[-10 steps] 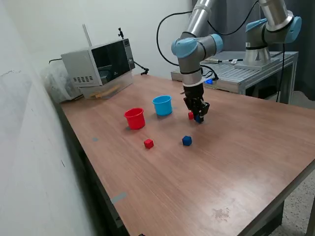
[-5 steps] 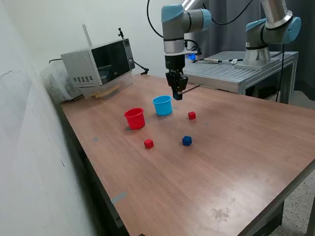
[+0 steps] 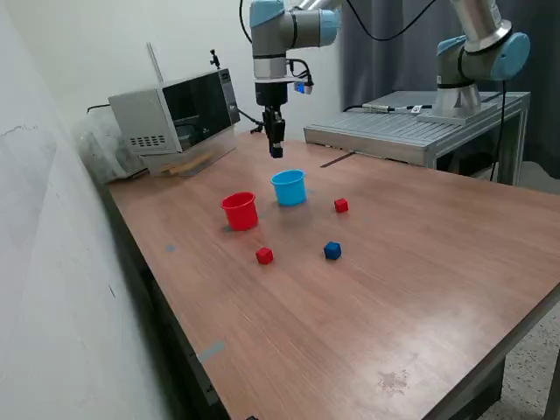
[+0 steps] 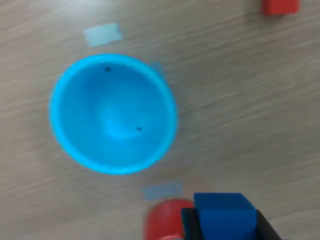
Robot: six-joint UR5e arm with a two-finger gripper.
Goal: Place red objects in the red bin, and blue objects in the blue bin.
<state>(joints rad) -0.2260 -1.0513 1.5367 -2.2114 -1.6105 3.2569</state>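
Observation:
My gripper (image 3: 276, 150) hangs in the air just behind and above the light blue cup (image 3: 289, 187), shut on a dark blue cube (image 4: 224, 212). In the wrist view the cup (image 4: 114, 114) is seen from above and is empty, with the held cube off to one side of its rim. The red cup (image 3: 240, 211) stands at the blue cup's left in the exterior view, and its edge shows in the wrist view (image 4: 162, 220). One red cube (image 3: 341, 206) lies to the right of the blue cup. A second red cube (image 3: 264, 255) and a second dark blue cube (image 3: 332, 251) lie nearer the front.
A grey microwave-like box (image 3: 175, 109) stands at the table's back left. A metal bench (image 3: 411, 127) with a second arm (image 3: 477, 52) is at the back right. Small pale tape marks (image 4: 102, 34) are stuck on the wooden tabletop near the blue cup.
The gripper has risen from the table beside the red cube, carrying the dark blue cube, and swung to the exterior view's left to a spot above the blue cup.

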